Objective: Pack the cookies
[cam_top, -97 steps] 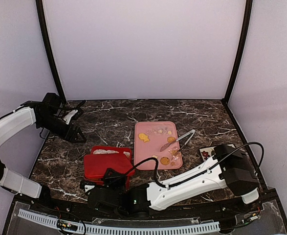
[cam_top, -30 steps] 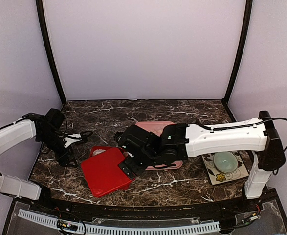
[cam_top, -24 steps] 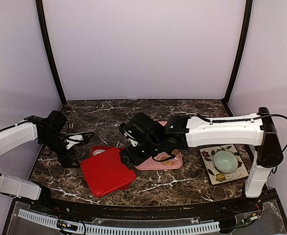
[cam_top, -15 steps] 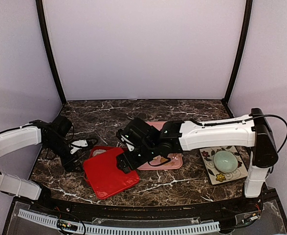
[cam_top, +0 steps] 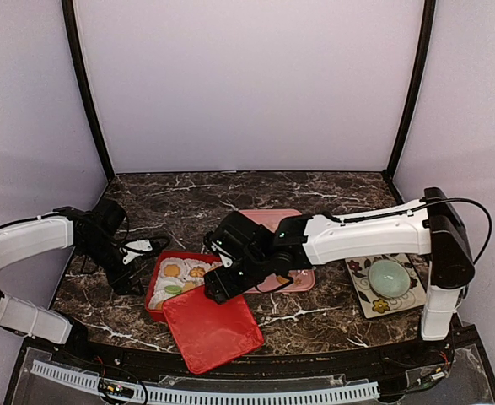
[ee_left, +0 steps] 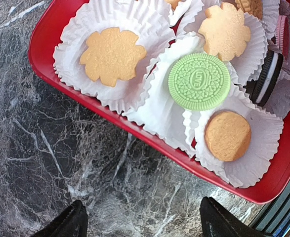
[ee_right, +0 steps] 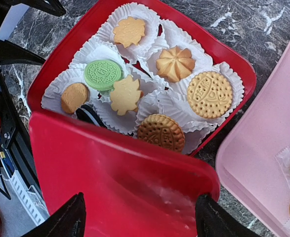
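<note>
Several cookies (cam_top: pixel 184 272) now show; red lid (cam_top: pixel 213 331) slid nearer.

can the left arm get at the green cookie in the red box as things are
Probably yes. The green cookie lies uncovered in the red box, the left gripper hangs beside the box with jaws open, and the red lid lies toward the near edge, clear of that cookie.
</note>
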